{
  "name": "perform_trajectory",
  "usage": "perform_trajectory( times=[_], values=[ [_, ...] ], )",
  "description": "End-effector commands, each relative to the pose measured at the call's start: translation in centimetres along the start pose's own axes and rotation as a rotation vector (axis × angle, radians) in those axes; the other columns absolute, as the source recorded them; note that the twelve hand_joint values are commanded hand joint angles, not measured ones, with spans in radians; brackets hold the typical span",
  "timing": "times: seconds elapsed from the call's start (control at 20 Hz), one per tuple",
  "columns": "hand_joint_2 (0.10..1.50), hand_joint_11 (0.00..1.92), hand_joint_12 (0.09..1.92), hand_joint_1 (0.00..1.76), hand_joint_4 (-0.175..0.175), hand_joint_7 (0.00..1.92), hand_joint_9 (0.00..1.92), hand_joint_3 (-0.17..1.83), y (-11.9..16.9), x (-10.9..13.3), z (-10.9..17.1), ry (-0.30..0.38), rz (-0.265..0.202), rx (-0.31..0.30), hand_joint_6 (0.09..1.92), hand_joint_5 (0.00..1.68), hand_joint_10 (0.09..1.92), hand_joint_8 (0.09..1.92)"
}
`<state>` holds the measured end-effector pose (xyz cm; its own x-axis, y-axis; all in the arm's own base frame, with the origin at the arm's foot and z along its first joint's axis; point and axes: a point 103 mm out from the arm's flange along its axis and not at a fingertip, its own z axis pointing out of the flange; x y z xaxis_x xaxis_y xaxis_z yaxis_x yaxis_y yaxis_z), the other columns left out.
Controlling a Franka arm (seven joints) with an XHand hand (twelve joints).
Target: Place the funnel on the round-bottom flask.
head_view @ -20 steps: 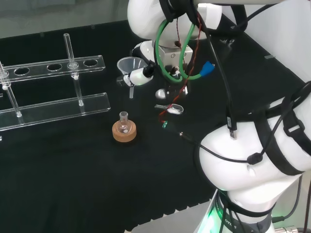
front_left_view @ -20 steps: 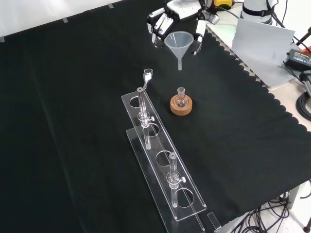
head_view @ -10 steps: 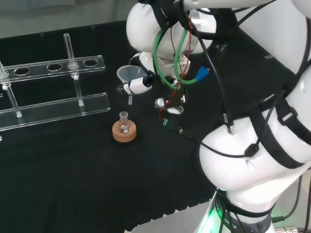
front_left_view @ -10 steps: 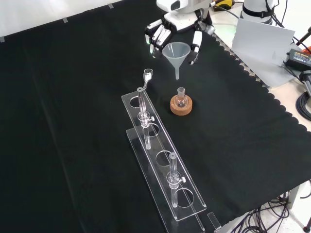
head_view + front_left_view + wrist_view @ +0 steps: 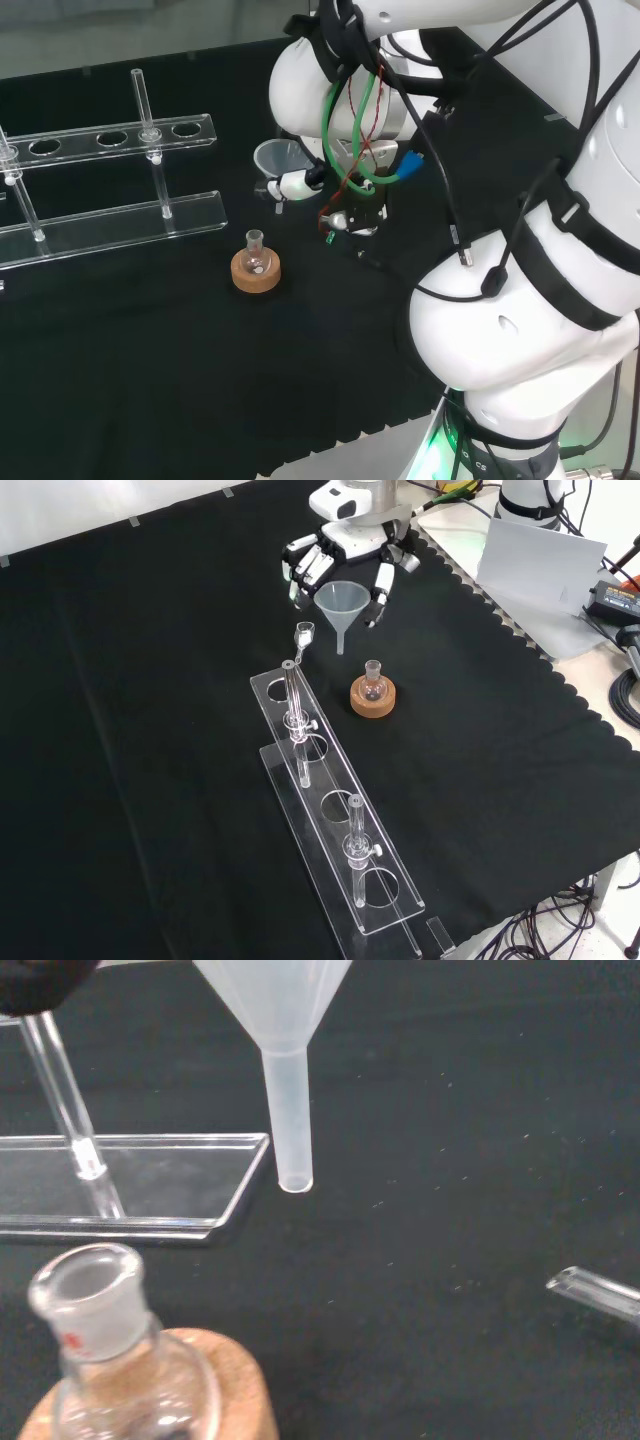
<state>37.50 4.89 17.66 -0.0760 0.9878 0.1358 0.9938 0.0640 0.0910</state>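
A translucent white funnel hangs upright above the cloth, pinched at its rim by the black and white hand. In the head view the funnel sits just left of the arm's links, with a finger curled round it. A small clear round-bottom flask stands on a cork ring, below and slightly right of the funnel in the front view. In the wrist view the funnel's stem ends above the cloth, apart from the flask's open neck.
A long clear plastic rack with upright glass tubes lies on the cloth close to the flask. A small clear scoop rests near the rack's far end. The cloth's scalloped edge runs along the right in the front view.
The hand has carried the funnel lower and leftward in the front view, nearer the flask. The arm's links have shifted a little in the head view. The flask and rack have stayed put.
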Motion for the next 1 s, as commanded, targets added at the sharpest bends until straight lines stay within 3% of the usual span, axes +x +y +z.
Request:
perform_trajectory(
  times=[0.05, 0.6, 1.0],
  values=[
    [0.80, 0.00, 1.34, 0.74, -0.043, 0.91, 0.61, 0.06, 1.7, -2.0, -2.4, -0.044, -0.017, -0.039, 0.25, 0.65, 0.52, 0.53],
    [0.79, 0.00, 1.34, 0.74, -0.041, 0.92, 0.62, 0.06, 1.7, 0.1, -7.2, -0.060, -0.082, 0.006, 0.26, 0.65, 0.52, 0.53],
    [0.79, 0.00, 1.28, 0.74, -0.041, 0.93, 0.62, 0.08, 1.1, 2.0, -10.1, -0.054, -0.080, 0.081, 0.29, 0.64, 0.50, 0.51]
  ],
)
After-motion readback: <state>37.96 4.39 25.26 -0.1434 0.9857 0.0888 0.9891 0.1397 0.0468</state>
